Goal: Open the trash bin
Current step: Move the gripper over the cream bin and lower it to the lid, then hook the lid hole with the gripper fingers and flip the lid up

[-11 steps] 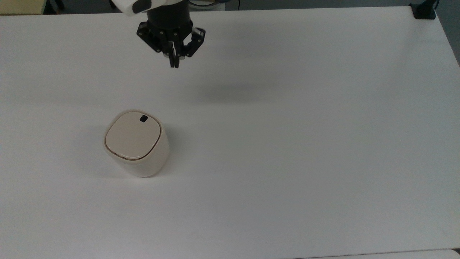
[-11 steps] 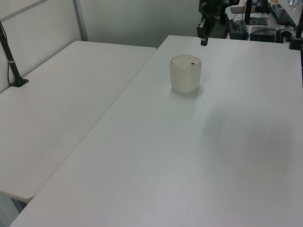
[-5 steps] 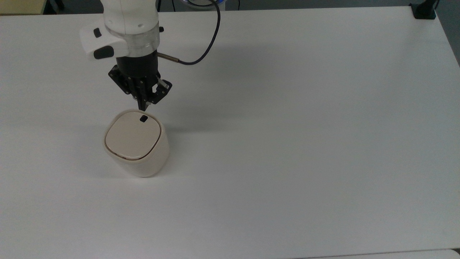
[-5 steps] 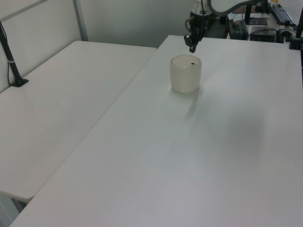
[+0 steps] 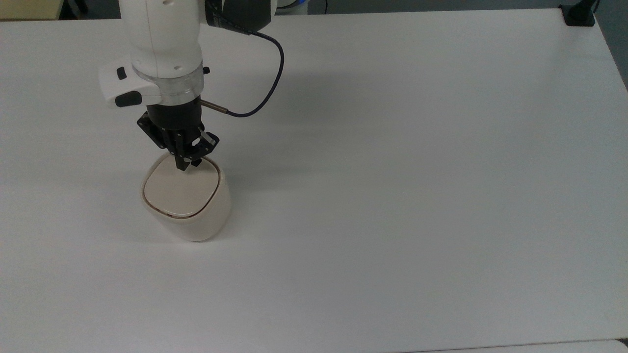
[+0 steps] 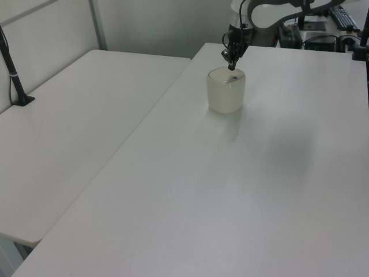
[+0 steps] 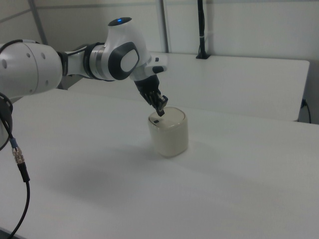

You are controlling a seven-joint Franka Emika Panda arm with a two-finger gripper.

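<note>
Top view: the tool (image 5: 185,165) covers the 12 o'clock edge of the trash bin's (image 5: 186,206) lid, so the small black latch button is hidden there, while in the right view the button (image 7: 156,121) shows as a dark spot just below the fingertips. The arm's upper links are cut off at the top view's upper edge, and a dark cable (image 5: 265,93) loops out from the wrist. The tool's two fingers are pressed together with nothing between them — tips down on or just above the lid's rear edge; real contact is hard to make out. The bin stands upright on the white counter (image 5: 417,196), at about 9 o'clock from the middle in the top view, with the tool directly over its far rim. Its long axis runs vertical, the flat lid facing up and shut, the thin dark seam showing along the lid's near edge. In the left view the bin (image 6: 226,92) sits far up the counter with the tool (image 6: 231,65) at its top.
</note>
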